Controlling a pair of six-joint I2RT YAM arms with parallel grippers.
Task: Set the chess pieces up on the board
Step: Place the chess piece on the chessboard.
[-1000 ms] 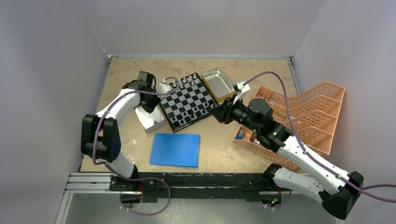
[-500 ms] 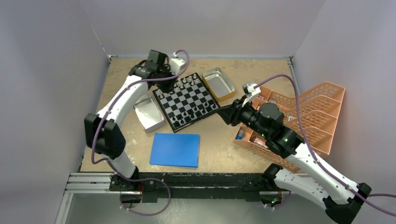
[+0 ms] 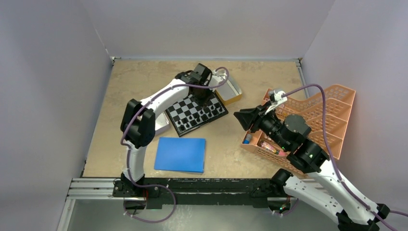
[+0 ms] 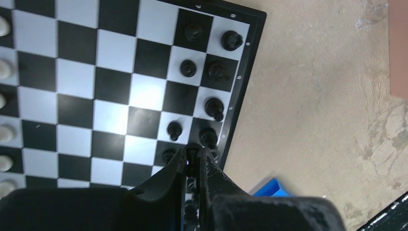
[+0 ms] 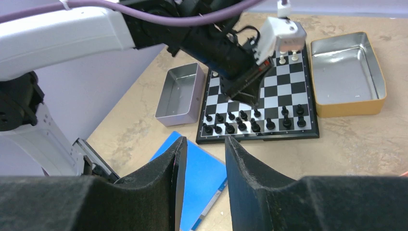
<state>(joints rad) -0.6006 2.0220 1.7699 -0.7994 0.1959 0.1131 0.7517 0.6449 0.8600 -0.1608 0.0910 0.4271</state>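
The board [image 3: 185,111] lies at mid-table, and shows in the left wrist view [image 4: 115,91] and the right wrist view [image 5: 281,91]. Black chess pieces [image 4: 213,106] stand in two rows along its near edge [image 5: 243,124]. White pieces [image 5: 288,55] stand at the far side [image 4: 5,72]. My left gripper [image 3: 208,99] hangs over the black side, shut on a black piece [image 4: 193,153] just above the edge squares. My right gripper [image 3: 243,118] is open and empty, raised right of the board, its fingers [image 5: 175,149] framing the blue sheet.
A blue sheet [image 3: 180,154] lies near the board's front. A metal tray [image 5: 180,91] sits left of the board; a gold-sided tray [image 5: 346,72] sits at its back right. An orange rack [image 3: 312,120] stands at the right.
My left arm swung from the metal tray on the left, past the board's far corner, to over its black side. My right arm drew back to the right, away from the board.
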